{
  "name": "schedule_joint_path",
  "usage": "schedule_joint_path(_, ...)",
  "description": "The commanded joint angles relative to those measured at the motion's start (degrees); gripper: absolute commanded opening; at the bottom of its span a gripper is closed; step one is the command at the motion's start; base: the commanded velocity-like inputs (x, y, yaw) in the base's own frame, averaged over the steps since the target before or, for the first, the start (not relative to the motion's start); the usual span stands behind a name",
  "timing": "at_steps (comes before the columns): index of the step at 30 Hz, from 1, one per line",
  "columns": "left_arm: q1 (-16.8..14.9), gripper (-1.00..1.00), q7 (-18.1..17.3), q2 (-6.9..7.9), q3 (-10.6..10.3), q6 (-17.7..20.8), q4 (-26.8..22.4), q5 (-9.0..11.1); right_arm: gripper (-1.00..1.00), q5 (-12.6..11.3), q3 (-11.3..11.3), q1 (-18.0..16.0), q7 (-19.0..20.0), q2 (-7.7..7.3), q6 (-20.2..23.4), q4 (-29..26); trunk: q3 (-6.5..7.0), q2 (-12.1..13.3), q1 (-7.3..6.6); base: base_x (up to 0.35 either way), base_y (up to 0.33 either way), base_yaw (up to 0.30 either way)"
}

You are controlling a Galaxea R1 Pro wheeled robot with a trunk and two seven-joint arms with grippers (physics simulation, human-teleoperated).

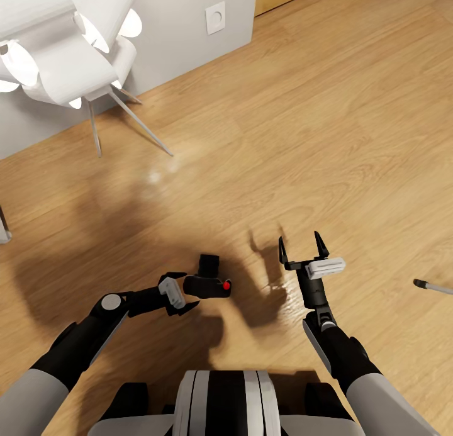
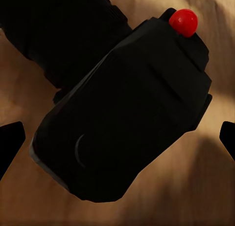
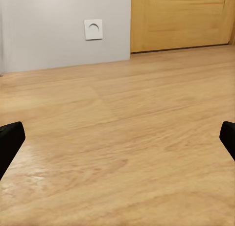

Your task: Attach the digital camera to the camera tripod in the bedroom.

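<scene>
Left end effector [image 1: 184,289] grips digital camera [image 1: 208,284]; right end effector [image 1: 304,247] spread wide, plank floor [image 1: 327,128] btwn them & wall [image 1: 176,33].

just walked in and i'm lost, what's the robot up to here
The left gripper is holding the digital camera above the wood floor, red button showing. The right gripper hangs open and empty beside it. A white floor lamp stands by the wall. The camera is not on a tripod yet.

Matt black camera [image 2: 122,113]; glossy wood floor [image 1: 327,128]
</scene>
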Motion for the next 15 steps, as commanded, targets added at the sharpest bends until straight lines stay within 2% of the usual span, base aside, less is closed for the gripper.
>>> schedule_joint_path(1,-0.02,1.0,-0.08,0.03,-0.04,0.05,-0.07,-0.29,1.0,-0.02,0.21,-0.03,-0.27,-0.06,-0.13,0.01,-0.03,-0.01,-0.01,0.0,0.0,0.0)
schedule_joint_path(15,-0.02,1.0,-0.07,0.02,0.03,0.05,-0.03,-0.29,1.0,-0.02,0.21,-0.03,-0.27,-0.06,-0.13,0.47,-0.03,-0.01,-0.01,0.0,0.0,0.0)
